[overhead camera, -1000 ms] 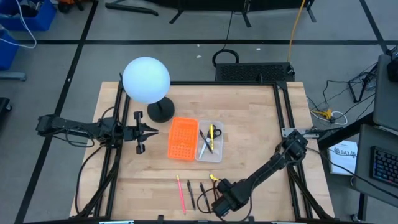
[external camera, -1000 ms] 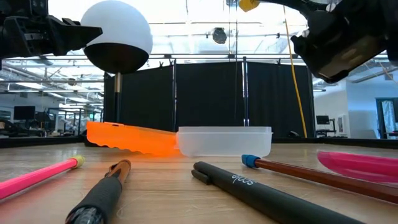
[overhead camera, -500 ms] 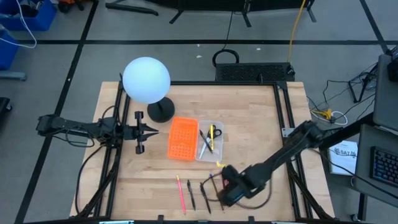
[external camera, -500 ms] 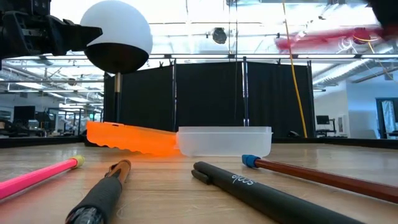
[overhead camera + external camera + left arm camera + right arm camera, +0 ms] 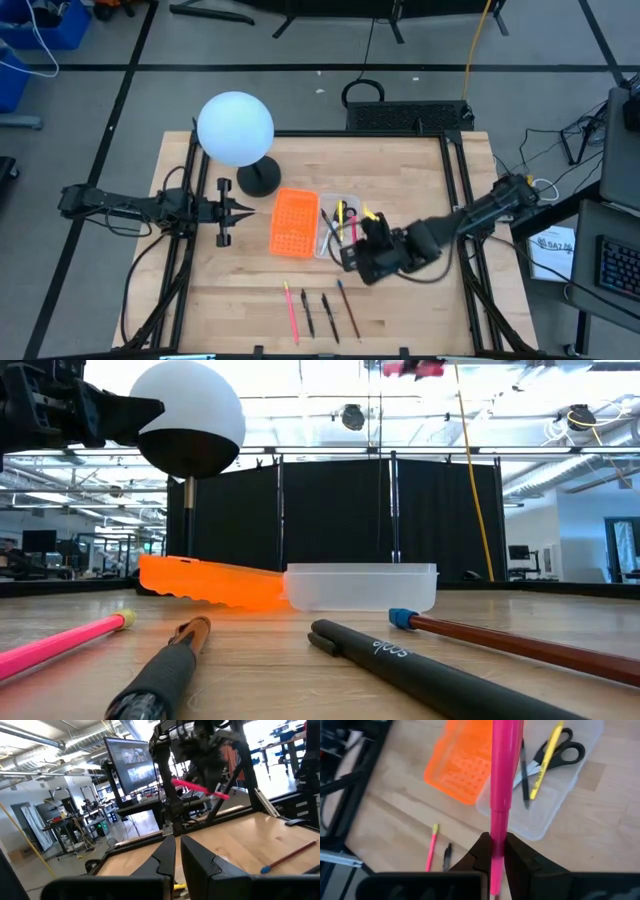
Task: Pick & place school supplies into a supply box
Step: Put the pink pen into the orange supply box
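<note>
- Since a second ago, right arm has swung from the table's front edge to the box (image 5: 337,231), carrying a pink pen (image 5: 499,785) — delivery looks close.
- Right gripper (image 5: 495,851) pinches the pen's lower end; the pen hangs over the box, above scissors (image 5: 559,754) and yellow pencil (image 5: 546,759).
- Left gripper (image 5: 243,209) waits beside the orange piece (image 5: 293,223), fingers nearly together, empty.
- Four pens (image 5: 322,312) lie near the front edge.

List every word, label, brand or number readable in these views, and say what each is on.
Black pen, low view: light cursive lettering on the barrel, too stylised to read with certainty.
Yellow pencil in the supply box, right wrist view: dark print, too small to read.
Monitors, left wrist view: blurred.
Nothing else legible.
</note>
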Controlling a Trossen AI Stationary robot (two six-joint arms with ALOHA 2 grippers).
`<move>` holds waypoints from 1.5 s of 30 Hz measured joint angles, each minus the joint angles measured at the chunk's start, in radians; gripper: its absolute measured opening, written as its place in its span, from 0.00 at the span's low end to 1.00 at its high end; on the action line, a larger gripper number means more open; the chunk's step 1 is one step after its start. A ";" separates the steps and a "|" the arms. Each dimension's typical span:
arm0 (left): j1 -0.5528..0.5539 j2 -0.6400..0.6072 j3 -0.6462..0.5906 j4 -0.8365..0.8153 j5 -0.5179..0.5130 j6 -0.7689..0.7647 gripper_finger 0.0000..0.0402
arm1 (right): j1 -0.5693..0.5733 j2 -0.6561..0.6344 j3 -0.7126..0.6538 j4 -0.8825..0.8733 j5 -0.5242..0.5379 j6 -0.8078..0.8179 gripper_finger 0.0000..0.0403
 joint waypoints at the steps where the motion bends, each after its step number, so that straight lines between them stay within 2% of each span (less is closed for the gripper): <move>1: 0.000 0.000 0.000 0.000 0.000 -0.003 0.09 | -0.023 0.002 0.000 0.007 -0.030 -0.014 0.05; 6: 0.000 0.000 0.000 0.000 -0.001 -0.027 0.09 | -0.148 0.012 0.000 0.061 -0.169 -0.117 0.05; 12: 0.000 0.000 0.000 0.000 -0.002 -0.054 0.09 | -0.260 0.011 -0.079 0.202 -0.246 -0.210 0.05; 17: 0.000 0.000 0.000 -0.001 -0.002 -0.067 0.09 | -0.333 0.010 -0.241 0.357 -0.335 -0.201 0.05; 21: 0.000 0.000 0.000 -0.011 -0.002 -0.078 0.09 | -0.382 0.010 -0.410 0.632 -0.421 -0.197 0.05; 23: 0.000 0.000 0.000 -0.021 -0.002 -0.078 0.09 | -0.399 0.010 -0.495 0.774 -0.429 -0.192 0.05; 25: 0.000 0.000 0.000 -0.024 -0.002 -0.078 0.09 | -0.414 0.011 -0.556 0.842 -0.430 -0.192 0.05; 32: 0.000 0.000 0.000 -0.023 -0.002 -0.074 0.09 | -0.464 0.010 -0.647 0.888 -0.451 -0.208 0.05; 45: 0.000 0.000 0.000 -0.023 -0.002 -0.075 0.09 | -0.466 0.010 -0.655 0.853 -0.533 -0.160 0.05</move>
